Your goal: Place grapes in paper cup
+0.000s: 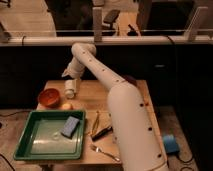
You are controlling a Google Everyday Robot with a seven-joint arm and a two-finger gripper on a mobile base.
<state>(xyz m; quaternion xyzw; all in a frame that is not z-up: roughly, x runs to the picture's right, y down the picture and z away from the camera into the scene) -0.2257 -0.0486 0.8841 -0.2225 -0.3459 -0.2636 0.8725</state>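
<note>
The paper cup (70, 87) is a small white cylinder lying on its side near the back left of the wooden table (100, 97), narrower than the orange-red bowl (49, 97) that sits just to its left and slightly nearer the camera. The gripper (70, 76) hangs directly over the cup at the end of the long white arm (120, 105), which reaches from the lower right of the view up and across the table; its fingers are spread. A small dark maroon patch (131, 79) shows at the far right part of the table just behind the arm's upper edge; it may be the grapes, but it is too small and half hidden to be sure. A pale yellowish round item (66, 106) lies just in front of the bowl, near the back rim of the green tray (30, 147), which takes up the front left corner and holds a blue sponge (70, 126). Utensils (100, 132) lie on the bare wood between the tray and the arm, with a fork (104, 152) closer to the front edge. Open tabletop remains to the right of the cup, toward the middle of the table. No writing or labels can be read on anything.
</note>
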